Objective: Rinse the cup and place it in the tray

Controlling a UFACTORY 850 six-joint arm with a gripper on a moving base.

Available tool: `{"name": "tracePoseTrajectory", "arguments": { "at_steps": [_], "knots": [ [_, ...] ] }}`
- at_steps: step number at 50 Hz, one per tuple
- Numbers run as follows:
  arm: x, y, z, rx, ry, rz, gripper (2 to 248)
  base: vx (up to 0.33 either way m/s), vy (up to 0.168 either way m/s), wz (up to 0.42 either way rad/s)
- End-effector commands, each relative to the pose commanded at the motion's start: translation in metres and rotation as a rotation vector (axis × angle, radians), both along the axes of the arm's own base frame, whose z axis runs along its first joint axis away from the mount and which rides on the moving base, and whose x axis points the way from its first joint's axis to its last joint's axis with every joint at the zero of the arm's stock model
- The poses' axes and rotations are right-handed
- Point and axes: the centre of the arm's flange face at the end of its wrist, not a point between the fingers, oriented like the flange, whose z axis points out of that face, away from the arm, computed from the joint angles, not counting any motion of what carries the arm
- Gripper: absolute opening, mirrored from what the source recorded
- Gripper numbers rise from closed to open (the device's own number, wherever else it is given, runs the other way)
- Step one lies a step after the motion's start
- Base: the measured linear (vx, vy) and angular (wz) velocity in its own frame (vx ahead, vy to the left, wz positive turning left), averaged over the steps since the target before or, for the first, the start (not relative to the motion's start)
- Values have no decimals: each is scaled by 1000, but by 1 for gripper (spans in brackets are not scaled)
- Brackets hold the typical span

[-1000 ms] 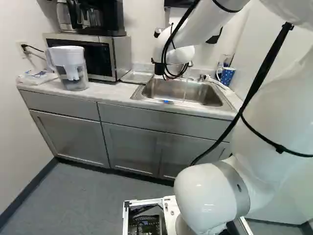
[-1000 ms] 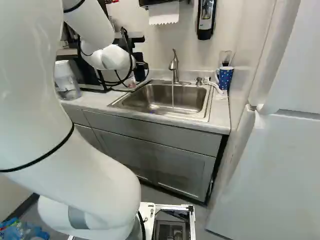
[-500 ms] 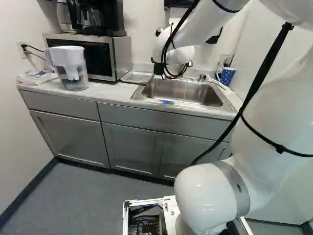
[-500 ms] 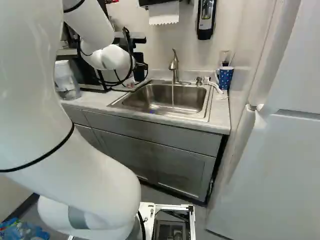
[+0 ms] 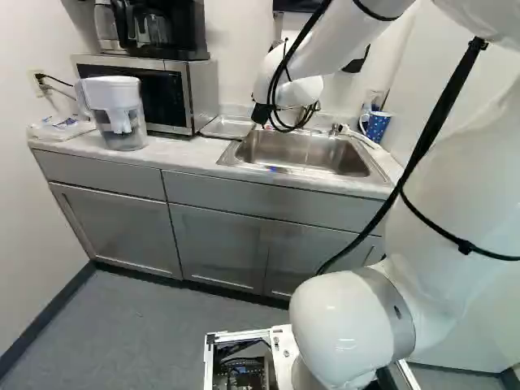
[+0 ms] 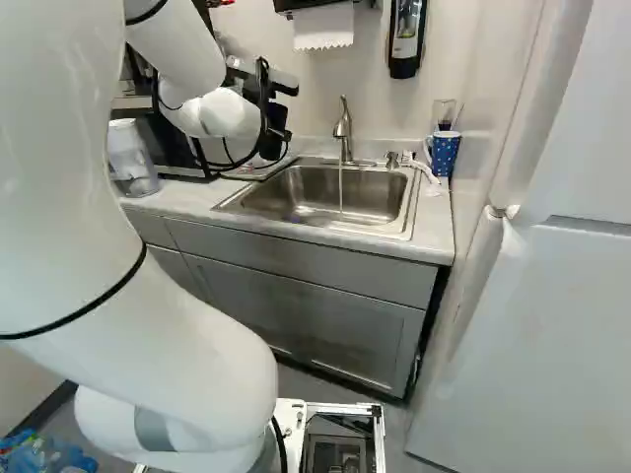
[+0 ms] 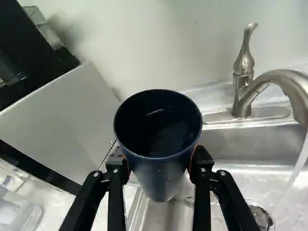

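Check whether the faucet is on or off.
It's on: a stream of water falls from the faucet into the sink, beside the cup.

Light countertop (image 5: pixel 179 152) is carried by gray base cabinets (image 5: pixel 110 231), backed by off-white back wall (image 6: pixel 380 108). L end is closed off by side wall (image 5: pixel 20 211) w/ outlet (image 5: pixel 36 79), edged by dark baseboard (image 5: pixel 49 310) at gray floor (image 5: pixel 146 333). Microwave (image 5: pixel 203 93) is set on countertop, coffee maker (image 5: pixel 175 45) stacked on top. Paper towel dispenser (image 6: pixel 317 4) + soap dispenser (image 6: pixel 406 39) are wall-mtd. White fridge (image 6: pixel 532 345) is seen at R of R base view. Soft shadow is cast on back wall, per wrist view.
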Motion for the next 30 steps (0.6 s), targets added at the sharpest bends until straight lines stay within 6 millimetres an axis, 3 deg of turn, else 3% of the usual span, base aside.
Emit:
{"name": "tracePoseTrajectory", "arguments": {
  "at_steps": [30],
  "knots": [
    [0,0,0,301,23,-89,126,0,0,0]
  ]
}}
